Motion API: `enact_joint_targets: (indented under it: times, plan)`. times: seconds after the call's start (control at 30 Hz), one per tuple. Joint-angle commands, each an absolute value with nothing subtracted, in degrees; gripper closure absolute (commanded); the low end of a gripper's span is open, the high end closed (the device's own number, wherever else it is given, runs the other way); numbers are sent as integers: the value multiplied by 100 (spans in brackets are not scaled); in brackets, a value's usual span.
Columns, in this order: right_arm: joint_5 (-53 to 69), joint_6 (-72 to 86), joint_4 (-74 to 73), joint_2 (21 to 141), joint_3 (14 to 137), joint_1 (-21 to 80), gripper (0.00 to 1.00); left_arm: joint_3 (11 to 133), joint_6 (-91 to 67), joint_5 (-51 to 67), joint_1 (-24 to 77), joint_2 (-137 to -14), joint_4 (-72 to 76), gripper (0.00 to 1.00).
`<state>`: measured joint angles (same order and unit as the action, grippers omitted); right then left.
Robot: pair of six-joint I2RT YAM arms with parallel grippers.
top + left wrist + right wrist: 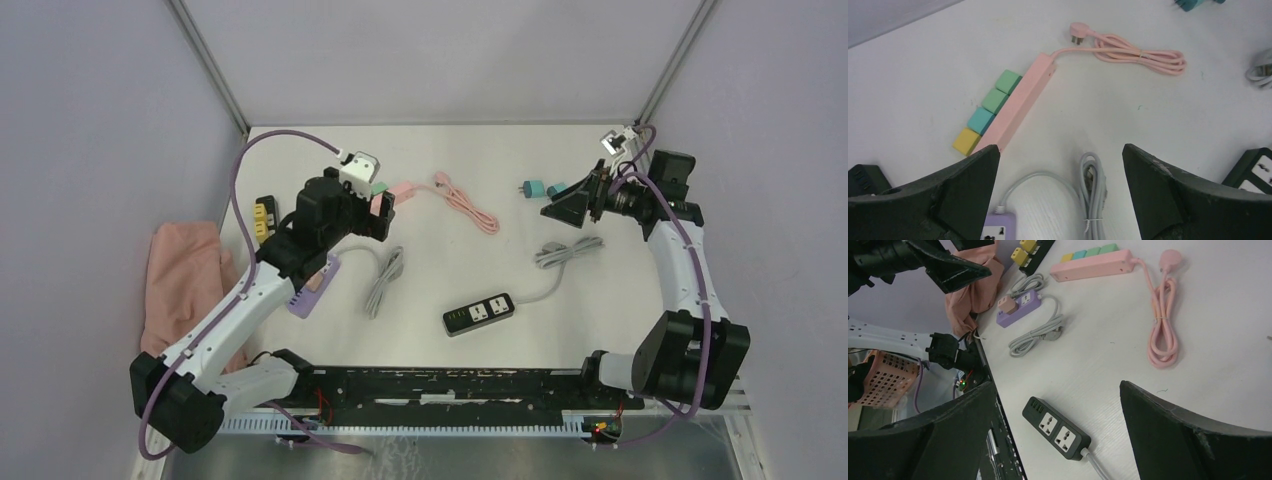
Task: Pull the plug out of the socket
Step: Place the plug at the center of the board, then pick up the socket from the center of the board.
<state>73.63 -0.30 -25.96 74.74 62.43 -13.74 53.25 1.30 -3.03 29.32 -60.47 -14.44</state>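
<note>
Left claw (1060,150) hangs wide and empty over the pink socket strip (1018,102), far on the bench (1158,115), left of centre. Four plugs (994,100) line one long edge. Right claw (1056,387) is wide and empty at far right, with open bench between the two.

The white table (440,250) is carrying power strips. A pink strip (1015,107) is lying beyond and left of the black strip (479,314). A purple strip (1023,307) is resting to its left.

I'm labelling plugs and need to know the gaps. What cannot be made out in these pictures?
- Pink power strip: top view, the left arm covers most of it.
- Purple power strip: left wrist view, cut off by the bottom edge.
- Black power strip: left wrist view, cut off by the right edge and the left gripper.
</note>
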Motion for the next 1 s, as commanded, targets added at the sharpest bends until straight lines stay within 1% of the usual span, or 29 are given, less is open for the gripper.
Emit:
enact_joint_targets:
  times: [0.0,0.27,0.67,0.87,0.93,0.97]
  plan:
    - [8204,-397,-2185,7445,6038,-1424,1,5842,947,-744,2876,-6330,-1926,1]
    - [8340,-893,-2584,7686,6032,-1424,1,6221,1369,-928,2766,-7018,-2284,1]
    - [8358,-1039,-2751,7825,6051,-1422,1,6822,1576,-724,2364,-8041,-2568,0]
    - [8336,-1177,-2881,7845,6074,-1422,0,6842,1491,-48,2347,-8190,-2679,1]
    - [8280,-1605,-3316,7818,6088,-1410,0,6767,1448,72,2344,-8147,-2690,1]
    - [8184,-2068,-3674,7796,6099,-1378,0,6722,1437,118,2353,-8100,-2682,1]
